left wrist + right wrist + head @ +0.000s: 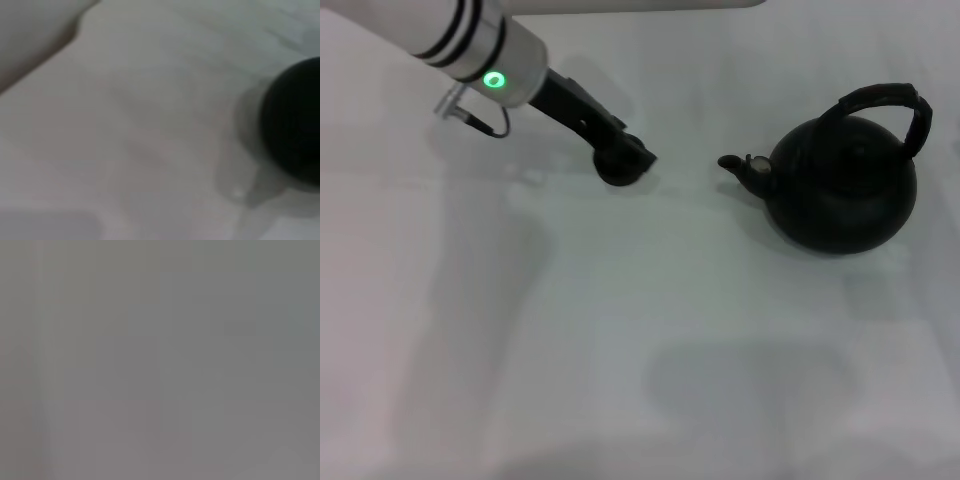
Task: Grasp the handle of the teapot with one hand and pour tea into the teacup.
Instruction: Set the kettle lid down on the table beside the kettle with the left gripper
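Left arm (470, 45): white cylindrical shell, three black bands, glowing green ring light at 5 o'clock end, thin grey cable loop, black wrist link.

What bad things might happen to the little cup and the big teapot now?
1. The left gripper is right at the teacup, so a nudge might tip or slide it.
2. The teapot stands apart from the cup with its handle ungrasped; pouring from that far would likely spill onto the table.
3. The right arm is out of sight, so its approach can't be checked.
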You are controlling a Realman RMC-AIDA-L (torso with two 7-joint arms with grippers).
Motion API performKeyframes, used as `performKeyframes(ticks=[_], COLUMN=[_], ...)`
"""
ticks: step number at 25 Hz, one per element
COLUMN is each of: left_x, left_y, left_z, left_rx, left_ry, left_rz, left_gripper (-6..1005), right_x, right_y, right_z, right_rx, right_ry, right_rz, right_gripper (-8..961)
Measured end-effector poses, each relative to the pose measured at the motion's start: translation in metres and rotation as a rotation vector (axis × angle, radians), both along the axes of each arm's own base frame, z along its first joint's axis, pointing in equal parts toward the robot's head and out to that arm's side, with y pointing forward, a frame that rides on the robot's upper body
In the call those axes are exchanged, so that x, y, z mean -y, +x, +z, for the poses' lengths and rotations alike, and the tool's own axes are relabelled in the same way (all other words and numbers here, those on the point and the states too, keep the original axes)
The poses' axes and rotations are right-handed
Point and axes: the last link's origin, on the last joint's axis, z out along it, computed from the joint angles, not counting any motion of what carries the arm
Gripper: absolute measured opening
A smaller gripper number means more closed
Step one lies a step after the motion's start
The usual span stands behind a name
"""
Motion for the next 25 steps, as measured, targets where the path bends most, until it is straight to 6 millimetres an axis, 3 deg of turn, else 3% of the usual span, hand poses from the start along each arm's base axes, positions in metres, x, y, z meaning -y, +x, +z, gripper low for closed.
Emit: performKeyframes(ticks=[10, 25], left_x=[0.017, 0.017], left_y=[0.015, 0.011], left_z=[-0.031, -0.034], left_rx=[-0.084, -0.138], left_ry=[-0.121, -0.119], left_rz=[-0.073, -0.085], left_gripper=[651, 652], right_x=[0.0, 0.0], right_y=[0.001, 0.0], right_z=[0.0, 0.0], right_rx=[0.002, 0.001], right_ry=[-0.001, -0.002], right_rz=[-0.002, -0.002], right_gripper=[873, 873])
